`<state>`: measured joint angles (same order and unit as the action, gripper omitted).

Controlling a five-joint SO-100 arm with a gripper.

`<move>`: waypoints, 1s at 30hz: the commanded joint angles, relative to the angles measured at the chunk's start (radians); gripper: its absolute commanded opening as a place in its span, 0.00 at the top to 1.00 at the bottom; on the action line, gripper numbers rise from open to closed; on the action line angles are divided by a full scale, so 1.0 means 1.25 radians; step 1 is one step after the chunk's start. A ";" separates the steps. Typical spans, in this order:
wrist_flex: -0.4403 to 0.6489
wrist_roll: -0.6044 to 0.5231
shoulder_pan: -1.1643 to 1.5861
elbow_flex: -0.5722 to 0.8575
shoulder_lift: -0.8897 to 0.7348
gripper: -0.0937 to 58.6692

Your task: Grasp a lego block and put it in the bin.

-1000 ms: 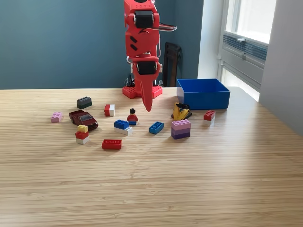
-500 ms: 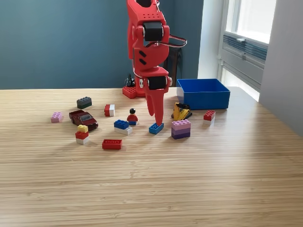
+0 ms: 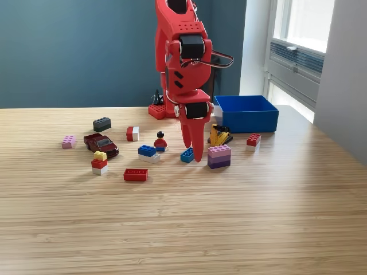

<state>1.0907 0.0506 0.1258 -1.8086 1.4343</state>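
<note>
While the red plastic arm's gripper (image 3: 195,150) points straight down at the pale wooden table (image 3: 229,217), its tips sit right at the small light-blue lego block (image 3: 186,154), partly hiding it. From this angle I cannot tell how far the jaws are parted or whether they have hold of the block. The block lies flat, its long axis slanting up toward the exterior view's right. Just beside it on that side is a stacked pink-and-purple brick (image 3: 219,156), with a yellow-and-black toy piece (image 3: 219,135) behind. On the other side sit a blue-on-white brick (image 3: 148,153) and a small red-bodied minifigure (image 3: 160,141). The open-topped rectangular blue plastic bin (image 3: 246,113) stands farther back at the exterior view's right, well apart from the block.
</note>
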 commanded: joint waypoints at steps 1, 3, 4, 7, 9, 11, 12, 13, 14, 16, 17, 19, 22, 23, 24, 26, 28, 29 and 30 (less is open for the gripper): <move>-0.004 0.006 0.005 0.067 -0.031 0.55; -0.001 0.005 0.005 0.075 -0.045 0.58; 0.001 0.004 0.005 0.080 -0.053 0.60; 0.005 -0.005 0.004 0.087 -0.064 0.70; 0.005 -0.010 0.002 0.088 -0.066 0.77; 0.005 -0.013 0.000 0.088 -0.066 0.84; 0.005 -0.016 0.000 0.088 -0.066 0.87; 0.005 -0.017 0.000 0.088 -0.066 0.90; 0.005 -0.018 0.000 0.088 -0.066 0.93; 0.005 -0.020 -0.001 0.087 -0.066 0.97; 0.005 -0.021 -0.002 0.087 -0.066 1.00; 0.005 -0.025 -0.005 0.083 -0.066 1.00; 0.005 -0.036 -0.011 0.085 -0.065 1.00; 0.005 -0.039 -0.013 0.086 -0.064 1.00; 0.005 -0.044 -0.016 0.086 -0.060 1.00; 0.005 -0.059 -0.022 0.085 -0.056 1.00; 0.023 -0.067 -0.026 0.085 -0.055 1.00; 0.040 -0.069 -0.026 0.087 -0.054 1.00; 0.063 -0.069 -0.026 0.091 -0.059 1.00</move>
<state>1.1198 -0.0276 0.1012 -1.7119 1.3514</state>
